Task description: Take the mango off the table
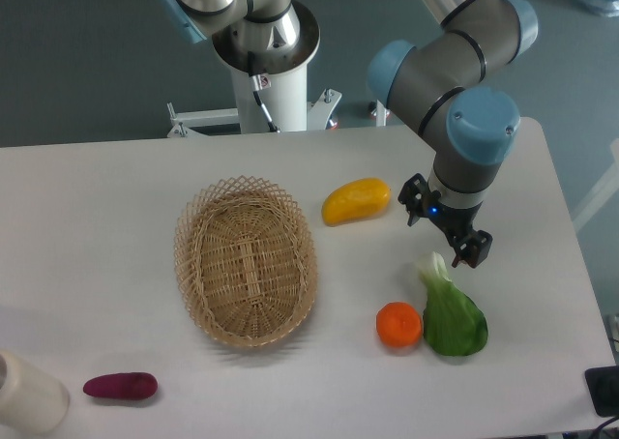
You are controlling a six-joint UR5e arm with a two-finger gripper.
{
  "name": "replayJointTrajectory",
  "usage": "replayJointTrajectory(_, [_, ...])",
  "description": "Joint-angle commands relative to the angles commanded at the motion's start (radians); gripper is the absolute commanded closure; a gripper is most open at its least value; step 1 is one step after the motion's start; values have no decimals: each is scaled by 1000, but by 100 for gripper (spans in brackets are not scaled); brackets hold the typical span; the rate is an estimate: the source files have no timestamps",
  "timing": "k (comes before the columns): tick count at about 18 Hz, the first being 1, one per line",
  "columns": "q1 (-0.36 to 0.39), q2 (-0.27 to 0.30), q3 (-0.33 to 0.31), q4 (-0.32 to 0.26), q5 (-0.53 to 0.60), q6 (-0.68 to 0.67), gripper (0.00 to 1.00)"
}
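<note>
The mango [356, 200], glossy yellow-orange and oblong, lies on the white table [106, 217] just right of the wicker basket's far end. My gripper [443, 228] hangs from the arm's blue-capped wrist to the right of the mango, a short gap away and well above the table. Its two black fingers [473, 248] stand apart with nothing between them. The mango is free and fully in view.
A wicker basket [193, 265] stands at the table's middle. A ridged orange fruit [398, 325] and a green leafy vegetable [453, 315] lie just below the gripper. A purple vegetable [120, 387] and a white cylinder [27, 396] are at the front left.
</note>
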Motion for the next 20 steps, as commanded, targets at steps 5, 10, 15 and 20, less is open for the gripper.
replayJointTrajectory(5, [2,3,0,0,-5,2,0])
replayJointTrajectory(10, [0,9,-8,-3,-8,0,0])
replayJointTrajectory(15, [0,50,-84,6,-11,-2,0])
replayJointTrajectory(20, [-12,103,-173,35,-35,-46,0])
